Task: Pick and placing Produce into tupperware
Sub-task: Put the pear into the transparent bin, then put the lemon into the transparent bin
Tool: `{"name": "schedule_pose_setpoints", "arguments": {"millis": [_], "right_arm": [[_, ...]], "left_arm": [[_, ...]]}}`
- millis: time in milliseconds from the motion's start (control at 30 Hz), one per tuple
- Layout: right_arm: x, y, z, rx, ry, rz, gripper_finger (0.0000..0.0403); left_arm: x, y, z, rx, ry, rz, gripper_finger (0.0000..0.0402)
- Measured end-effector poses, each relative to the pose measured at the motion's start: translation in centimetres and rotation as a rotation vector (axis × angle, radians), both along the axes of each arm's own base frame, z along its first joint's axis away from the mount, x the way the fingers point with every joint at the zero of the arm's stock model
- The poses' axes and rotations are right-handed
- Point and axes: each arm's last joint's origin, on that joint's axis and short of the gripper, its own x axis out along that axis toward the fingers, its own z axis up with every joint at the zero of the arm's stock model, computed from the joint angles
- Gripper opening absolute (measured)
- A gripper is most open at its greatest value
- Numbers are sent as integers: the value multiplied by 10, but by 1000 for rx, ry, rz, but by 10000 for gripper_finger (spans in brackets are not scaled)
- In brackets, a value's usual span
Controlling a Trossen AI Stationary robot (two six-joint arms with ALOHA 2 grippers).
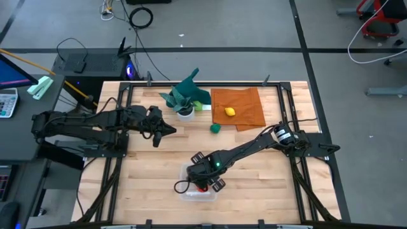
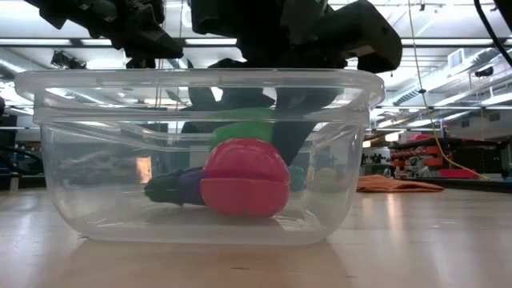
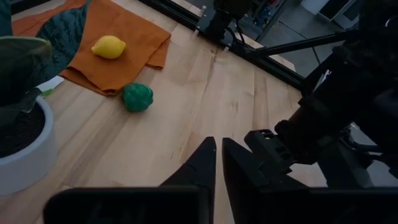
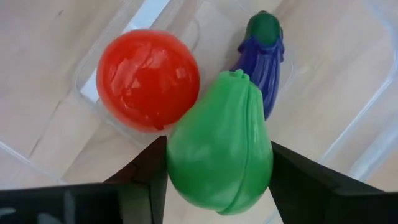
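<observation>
The clear tupperware (image 1: 186, 192) (image 2: 96, 160) sits near the table's near edge. On its floor lie the red fruit (image 4: 148, 79) (image 2: 244, 180) and the purple eggplant (image 4: 266, 59) (image 2: 172, 188). My right gripper (image 1: 206, 178) (image 4: 217, 171) reaches down into it, opening around the light green pear-like fruit (image 4: 221, 149) (image 2: 240, 128). The dark green piece (image 1: 216, 128) (image 3: 137, 96) rests on bare wood. The yellow lemon (image 1: 230, 112) (image 3: 109, 46) lies on the orange cloth (image 1: 245, 105). My left gripper (image 1: 170, 130) (image 3: 219, 155) hovers shut at table centre-left, touching nothing. My right gripper is letting go of the light green fruit between its two fingers (image 4: 146, 177), one on each side of its broad lower half (image 4: 186, 180). The fingers come from above, pointing down into the tupperware. The fruit sits just above the red one; whether it touches it, I cannot tell.
A teal-leaved plant in a white pot (image 1: 184, 102) (image 3: 18, 143) stands near the far edge, left of the cloth. Black frame rails (image 1: 283, 108) line the table's sides. Bare wood lies between the plant and the tupperware.
</observation>
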Motion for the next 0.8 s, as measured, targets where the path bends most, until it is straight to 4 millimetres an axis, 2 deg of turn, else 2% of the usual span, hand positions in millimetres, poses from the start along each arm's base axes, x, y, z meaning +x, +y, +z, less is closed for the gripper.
{"name": "schedule_pose_setpoints", "arguments": {"millis": [300, 533, 700, 800], "right_arm": [[0, 0, 0, -5, 1, -3, 237], [-2, -2, 6, -42, 21, -13, 249], [1, -1, 19, -43, 0, -16, 246], [4, -1, 36, -57, -34, -45, 245]], "left_arm": [[0, 0, 0, 0, 0, 0, 37], [0, 0, 0, 0, 0, 0, 35], [0, 0, 0, 0, 0, 0, 30], [0, 0, 0, 0, 0, 0, 35]]}}
